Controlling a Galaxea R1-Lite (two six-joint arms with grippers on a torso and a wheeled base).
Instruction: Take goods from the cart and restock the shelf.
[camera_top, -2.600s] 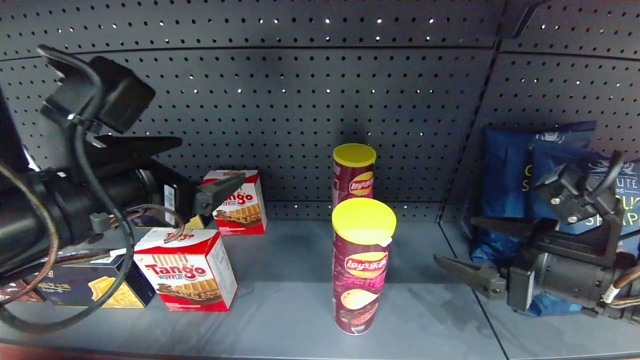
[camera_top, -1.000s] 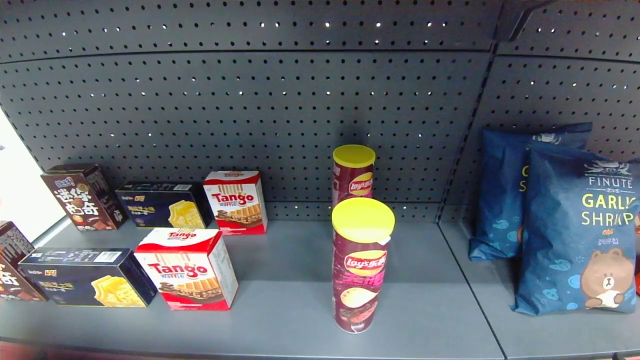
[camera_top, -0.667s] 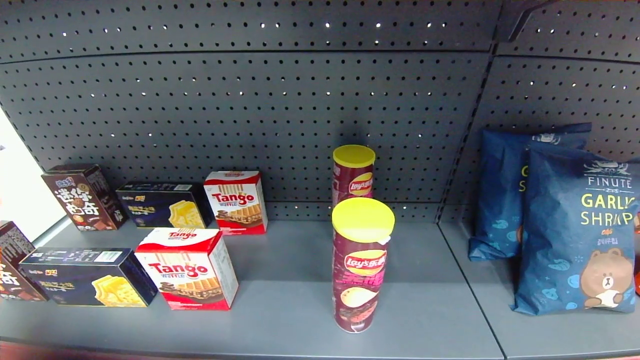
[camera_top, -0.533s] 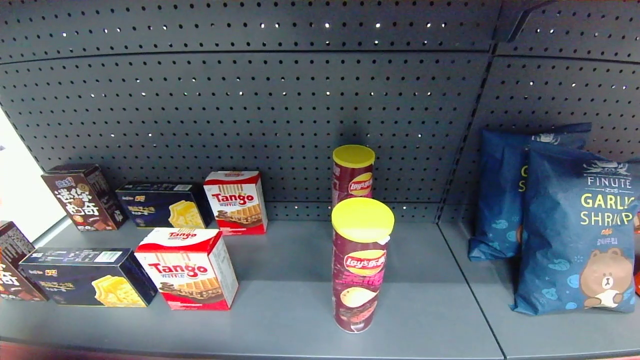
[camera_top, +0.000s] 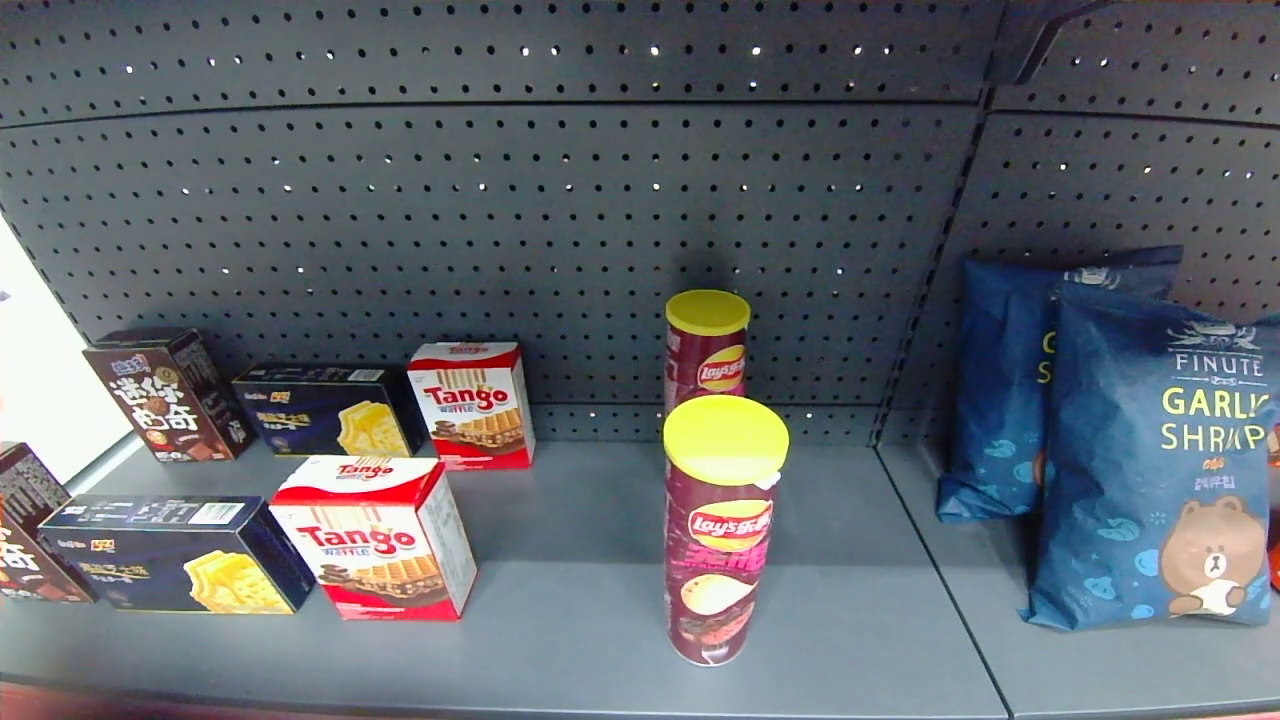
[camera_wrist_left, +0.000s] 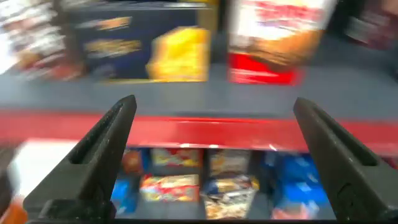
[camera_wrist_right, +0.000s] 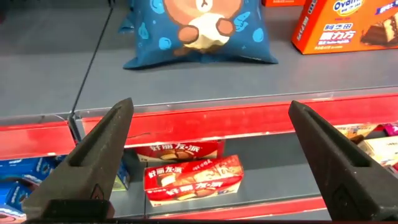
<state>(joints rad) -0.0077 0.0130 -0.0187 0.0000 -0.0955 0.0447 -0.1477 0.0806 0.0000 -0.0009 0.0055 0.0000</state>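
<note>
Can (camera_top: 725, 530) upright mid-shelf (camera_top: 560, 560), second can (camera_top: 707, 345) just behind it. Wafer box (camera_top: 375, 540) to its left, blue bag (camera_top: 1150, 450) to its right. Left gripper (camera_wrist_left: 214, 102) and right gripper (camera_wrist_right: 211, 104) are both spread wide and empty (facing the red edge (camera_wrist_right: 249, 121)).

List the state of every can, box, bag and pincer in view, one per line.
Front chip can: upright, lid on.
Back chip can: upright, lid on.
Front wafer box: standing, closed.
Front blue bag: standing, closed.
Left pincer: open, empty.
Right pincer: open, empty.
</note>
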